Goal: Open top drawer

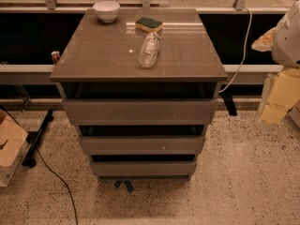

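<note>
The top drawer [139, 110] is the widest and tallest of three flat grey-brown fronts on a cabinet in the middle of the camera view. It has no handle, and a dark gap runs between it and the cabinet top. None of its inside shows. The middle drawer [141, 144], with a small white speck, and the narrow bottom drawer [143, 168] sit below it. My arm comes in at the right edge, and the gripper [277, 102] hangs there, pale yellow, to the right of the cabinet at about the top drawer's height and apart from it.
On the cabinet top [93, 55] lie a clear plastic bottle [149, 49] on its side, a green and yellow sponge [149, 24] and a white bowl [106, 10]. A white cable [242, 50] hangs at the right. A cardboard box [9, 146] and a black cable [56, 177] are on the speckled floor at the left.
</note>
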### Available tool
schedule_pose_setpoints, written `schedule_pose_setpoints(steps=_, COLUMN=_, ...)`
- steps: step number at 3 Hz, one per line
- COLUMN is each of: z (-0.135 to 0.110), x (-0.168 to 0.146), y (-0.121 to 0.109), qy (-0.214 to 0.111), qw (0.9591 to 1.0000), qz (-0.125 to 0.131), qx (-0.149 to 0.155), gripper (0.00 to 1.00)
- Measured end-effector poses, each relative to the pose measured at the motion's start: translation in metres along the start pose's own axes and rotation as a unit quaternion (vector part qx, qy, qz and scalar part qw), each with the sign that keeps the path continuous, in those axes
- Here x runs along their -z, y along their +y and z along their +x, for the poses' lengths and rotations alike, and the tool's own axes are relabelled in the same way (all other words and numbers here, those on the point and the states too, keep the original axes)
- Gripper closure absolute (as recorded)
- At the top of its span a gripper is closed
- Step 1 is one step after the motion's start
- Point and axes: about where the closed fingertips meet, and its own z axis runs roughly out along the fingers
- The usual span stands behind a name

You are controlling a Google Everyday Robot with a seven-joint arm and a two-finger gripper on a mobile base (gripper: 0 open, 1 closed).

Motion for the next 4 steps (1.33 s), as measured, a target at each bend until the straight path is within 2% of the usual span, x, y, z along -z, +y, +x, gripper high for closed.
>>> schedule_pose_setpoints(steps=1, z=-0.002, x=-0.001, y=0.0, qy=-0.004, qw=1.0, qz=0.004, qx=0.002, gripper=0.0)
schedule_pose_setpoints(steps=2, z=-0.009, x=-0.013, y=0.0, qy=-0.028, qw=0.9993, qz=0.019, qx=0.014, gripper=0.0)
schedule_pose_setpoints(steps=4, z=-0.017, x=-0.071, y=-0.01, qy=-0.082, qw=0.9955, qz=0.037, qx=0.031, gripper=0.0)
